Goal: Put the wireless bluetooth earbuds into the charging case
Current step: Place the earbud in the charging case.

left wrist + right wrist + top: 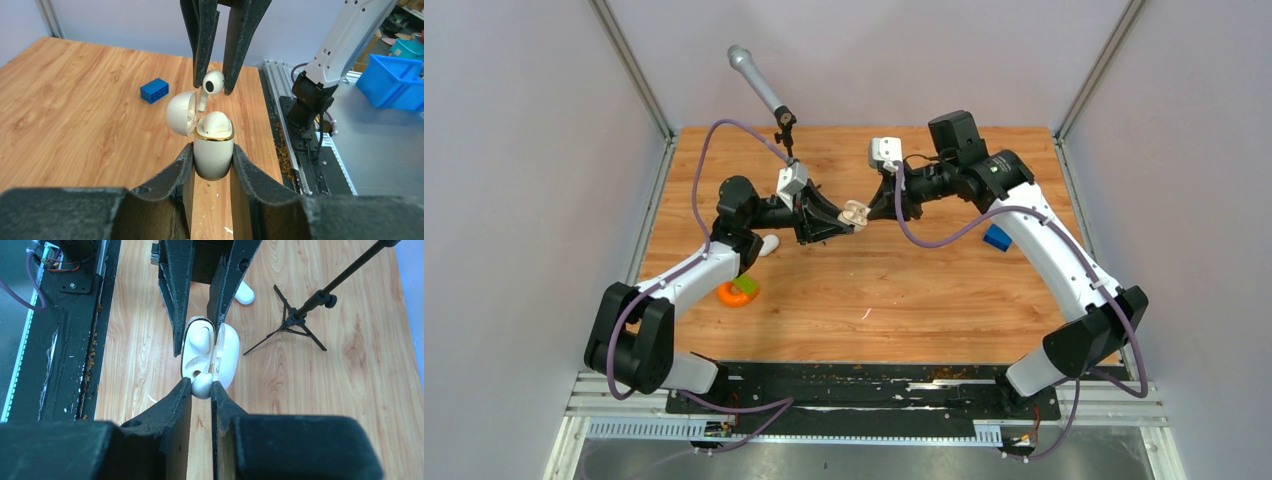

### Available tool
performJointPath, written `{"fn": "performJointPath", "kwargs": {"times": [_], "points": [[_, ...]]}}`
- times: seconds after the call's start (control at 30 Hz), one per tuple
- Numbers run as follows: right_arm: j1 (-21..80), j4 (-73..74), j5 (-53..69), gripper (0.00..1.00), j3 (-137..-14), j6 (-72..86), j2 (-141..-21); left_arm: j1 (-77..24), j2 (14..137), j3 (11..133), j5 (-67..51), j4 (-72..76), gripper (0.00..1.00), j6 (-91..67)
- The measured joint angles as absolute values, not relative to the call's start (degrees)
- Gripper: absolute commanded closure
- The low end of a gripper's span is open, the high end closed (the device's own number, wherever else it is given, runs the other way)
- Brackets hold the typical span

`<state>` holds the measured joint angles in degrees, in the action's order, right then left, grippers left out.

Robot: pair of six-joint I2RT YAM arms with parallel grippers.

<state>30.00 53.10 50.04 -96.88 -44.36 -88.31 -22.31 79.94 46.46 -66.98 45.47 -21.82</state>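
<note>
1. The left gripper (212, 146) clamps its rough black fingers on the lower shell of the charging case (214, 162), a smooth white pebble with a thin gold rim. It holds the case upright, above the table (904, 290).
2. The domed lid (179, 112) hangs open to one side, glossy and white inside.
3. One earbud (215, 122) sits in its socket, rounded head up. The socket beside it shows hollow in the right wrist view.
4. The right gripper (201, 384) has its fingers drawn narrow, pinching the head of the second earbud (214, 82) right over the case. Its short stem slants down behind the seated bud.
5. Whether that stem touches the case cannot be told; the seated bud and the lid hide its tip.
6. An orange object (737, 293) lies beside the left arm, with a small white lump (768, 244) close by.
7. A microphone stand (300, 315) spreads thin legs near the lid side, and a blue brick (154, 90) rests well apart.
8. Wood-grain tabletop stretches broad toward the near edge, and pale walls close the other three sides.
</note>
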Motion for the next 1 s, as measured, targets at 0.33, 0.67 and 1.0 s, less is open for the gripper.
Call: {"fn": "performJointPath", "kwargs": {"times": [0.33, 0.67, 1.0], "points": [[30.22, 53.15, 51.51, 1.0, -96.79, -45.08, -86.94, -22.31, 80.16, 46.57, -67.46, 45.63, 1.0, -21.78], [30.48, 54.46, 52.18, 1.0, -96.79, -46.98, -86.98, -22.31, 80.27, 47.11, -67.72, 45.6, 1.0, -21.76], [30.7, 55.11, 52.16, 1.0, -96.79, -48.47, -87.68, -22.37, 80.27, 47.77, -68.6, 45.65, 1.0, -21.74]]}}
